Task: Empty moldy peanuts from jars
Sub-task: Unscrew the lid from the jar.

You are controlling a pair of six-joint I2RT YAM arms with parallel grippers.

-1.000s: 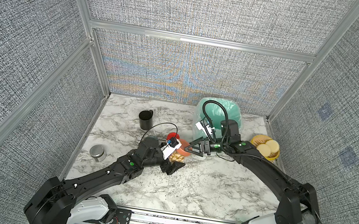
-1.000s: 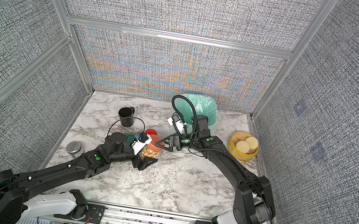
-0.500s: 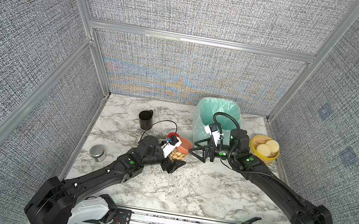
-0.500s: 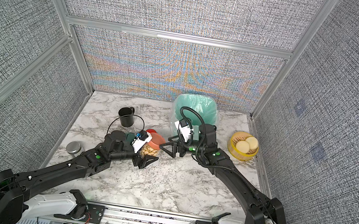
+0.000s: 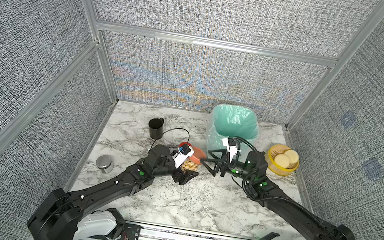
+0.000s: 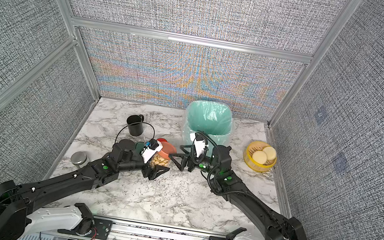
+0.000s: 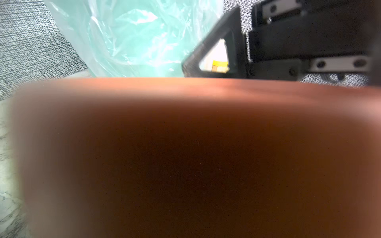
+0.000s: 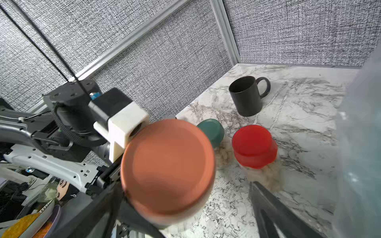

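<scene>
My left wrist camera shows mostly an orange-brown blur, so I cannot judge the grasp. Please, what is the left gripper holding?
Observer: The left gripper is shut on a clear jar with a terracotta lid, held tilted.
Operator: Is it emptied already?
Observer: No, peanuts show through its wall, and the lid is on.
Operator: I see one black finger of the right arm. Does it grip the lid?
Observer: No. The right gripper is open, with its fingertips just at the lid's edge. Whether they touch it, I cannot tell.
</scene>
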